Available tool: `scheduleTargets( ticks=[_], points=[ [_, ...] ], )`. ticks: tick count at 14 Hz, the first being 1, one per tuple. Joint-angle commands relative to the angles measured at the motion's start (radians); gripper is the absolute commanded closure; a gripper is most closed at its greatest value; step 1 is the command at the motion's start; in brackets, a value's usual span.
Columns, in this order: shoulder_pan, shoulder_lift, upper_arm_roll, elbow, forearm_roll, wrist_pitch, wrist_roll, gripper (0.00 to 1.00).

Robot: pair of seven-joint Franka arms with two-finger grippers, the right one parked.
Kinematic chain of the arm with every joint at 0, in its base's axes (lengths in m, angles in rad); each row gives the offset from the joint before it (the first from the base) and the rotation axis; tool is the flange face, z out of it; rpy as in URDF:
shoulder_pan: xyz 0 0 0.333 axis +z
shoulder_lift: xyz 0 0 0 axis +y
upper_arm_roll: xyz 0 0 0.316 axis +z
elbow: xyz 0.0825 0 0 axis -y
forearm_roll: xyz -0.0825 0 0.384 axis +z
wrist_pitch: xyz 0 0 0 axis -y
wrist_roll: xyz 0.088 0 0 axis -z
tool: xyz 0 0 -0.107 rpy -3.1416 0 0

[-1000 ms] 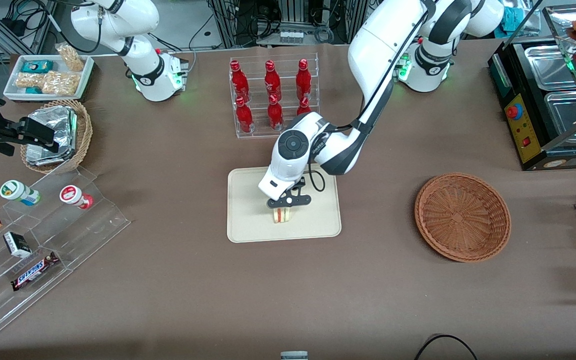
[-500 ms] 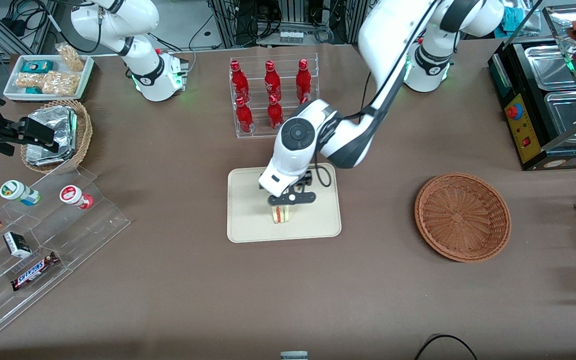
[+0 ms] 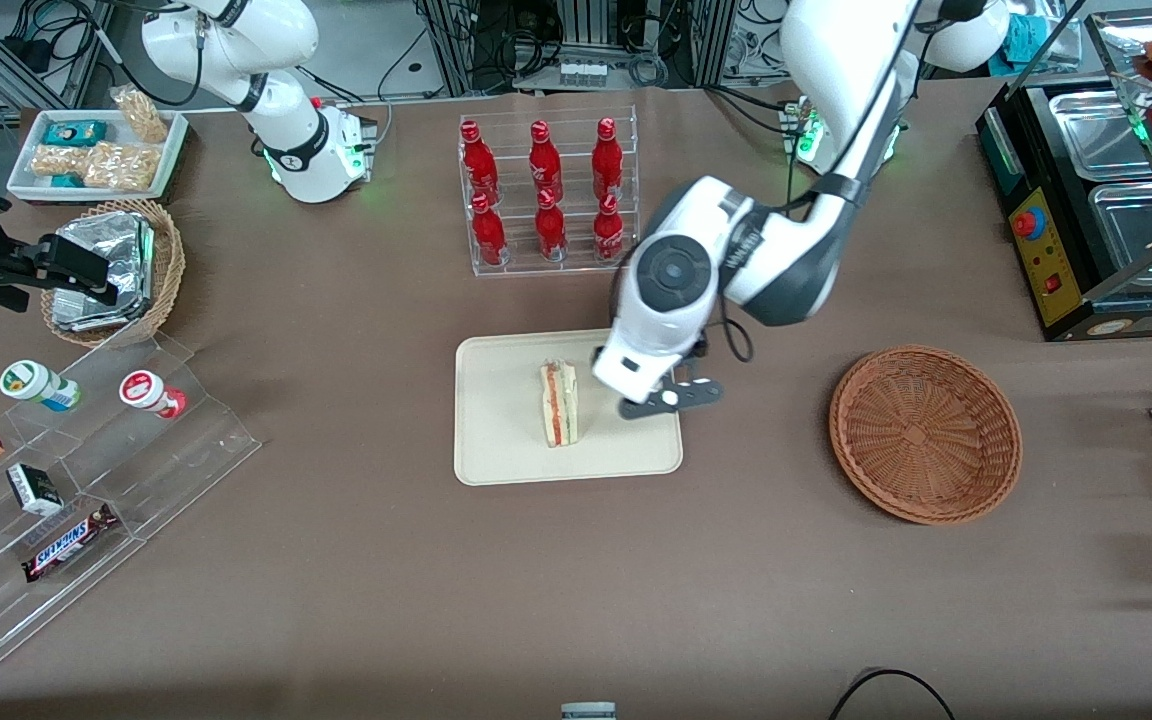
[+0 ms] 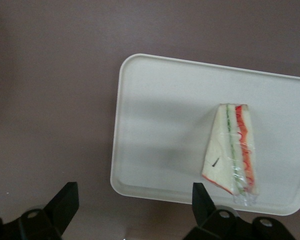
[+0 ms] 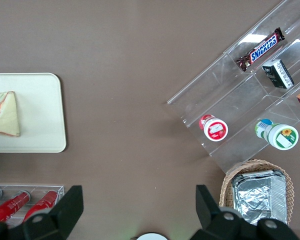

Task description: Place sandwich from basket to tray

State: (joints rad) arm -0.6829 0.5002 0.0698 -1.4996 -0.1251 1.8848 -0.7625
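The sandwich [image 3: 559, 403], a pale wedge with red and green filling, lies on the cream tray [image 3: 496, 430] near its middle. It also shows in the left wrist view as the sandwich [image 4: 232, 150] on the tray [image 4: 160, 125], and in the right wrist view as the sandwich [image 5: 4, 115]. My gripper [image 3: 671, 398] hangs raised over the tray's edge nearest the basket, apart from the sandwich. In the wrist view the gripper [image 4: 132, 200] is open with nothing between its fingers. The reddish-brown basket [image 3: 924, 433] sits toward the working arm's end, with nothing in it.
A clear rack of red bottles [image 3: 546, 190] stands just farther from the camera than the tray. Toward the parked arm's end are an acrylic stepped shelf with snacks [image 3: 86, 470], a tan basket of foil packs [image 3: 116, 270] and a white tray of snack bags [image 3: 96, 150]. A black food warmer [image 3: 1096, 180] stands farther from the camera than the basket.
The gripper has let go of the sandwich, risen, and swung toward the basket. The sandwich stays lying on the tray, now uncovered.
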Motion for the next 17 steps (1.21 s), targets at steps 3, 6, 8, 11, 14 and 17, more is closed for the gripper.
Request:
scheduleTargets(
  ticks=[3,6,8,11,14,17],
  points=[
    [0.141,-0.236,-0.001,-0.209,0.019,-0.088,0.214,0.00],
    [0.207,-0.316,-0.001,-0.212,0.132,-0.214,0.304,0.00],
    [0.293,-0.370,-0.014,-0.235,0.163,-0.236,0.356,0.00],
    [0.516,-0.445,-0.163,-0.223,0.162,-0.311,0.524,0.00],
    [0.714,-0.508,-0.278,-0.212,0.163,-0.345,0.621,0.00],
    [0.812,-0.525,-0.294,-0.166,0.157,-0.348,0.687,0.00]
  ],
)
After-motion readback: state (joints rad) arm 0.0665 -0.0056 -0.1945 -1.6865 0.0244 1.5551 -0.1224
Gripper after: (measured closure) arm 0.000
